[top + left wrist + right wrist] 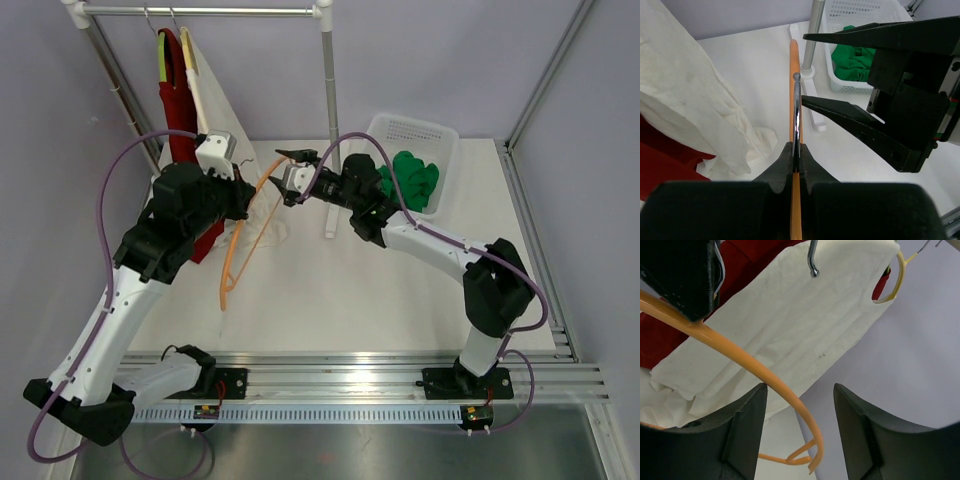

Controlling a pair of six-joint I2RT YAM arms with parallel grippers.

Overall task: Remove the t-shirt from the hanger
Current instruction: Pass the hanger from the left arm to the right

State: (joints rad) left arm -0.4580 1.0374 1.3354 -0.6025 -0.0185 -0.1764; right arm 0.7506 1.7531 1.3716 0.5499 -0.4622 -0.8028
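My left gripper [796,159] is pinched tight on the chrome hook of the orange hanger [740,357], which hangs tilted beneath it over the table [350,300]. Under the hanger the lower end of a white garment lies crumpled on the table. My right gripper [285,170] sits just right of the hanger, jaws spread, with one orange arm passing between them. Behind the hanger, this white garment [210,95] and a red garment [178,110] hang on the rack, crowding my left wrist. The rack post [330,120] stands right of the hanger. Farther right is a white basket [445,140] holding green cloth [415,178].
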